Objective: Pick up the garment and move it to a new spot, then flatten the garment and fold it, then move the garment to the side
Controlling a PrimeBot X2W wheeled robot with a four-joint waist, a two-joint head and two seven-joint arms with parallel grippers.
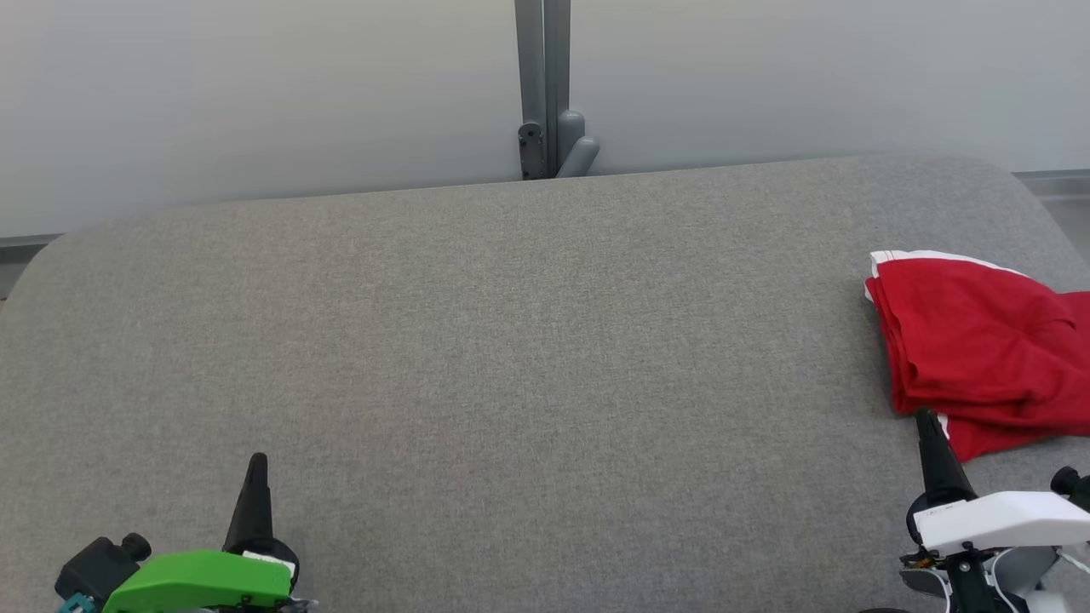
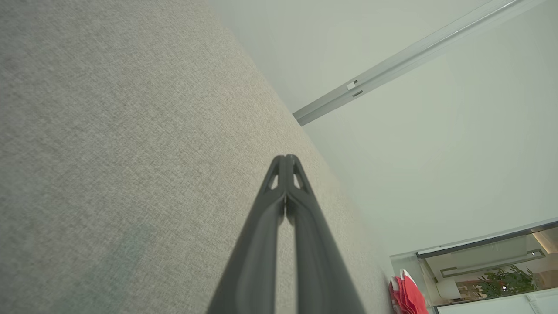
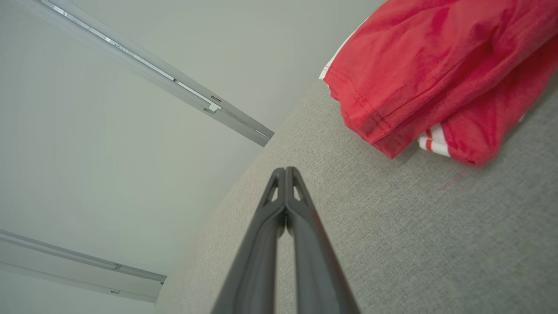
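Observation:
The garment (image 1: 979,340) is red with white trim and lies folded at the right edge of the grey fabric surface (image 1: 511,340). In the right wrist view the garment (image 3: 427,74) fills the upper right, a striped cuff showing under its folds. My right gripper (image 1: 926,419) is shut, its tip just at the garment's near edge; in its own wrist view the gripper (image 3: 285,170) holds nothing and stands apart from the cloth. My left gripper (image 1: 258,460) is shut and empty at the lower left, far from the garment; the left wrist view shows its fingers (image 2: 285,158) pressed together and the garment (image 2: 407,296) small in the distance.
A pale wall runs behind the surface, with a grey post and bracket (image 1: 545,128) at the back centre. The surface's rounded corners fall off at far left and far right. A wide stretch of bare grey fabric lies between the two grippers.

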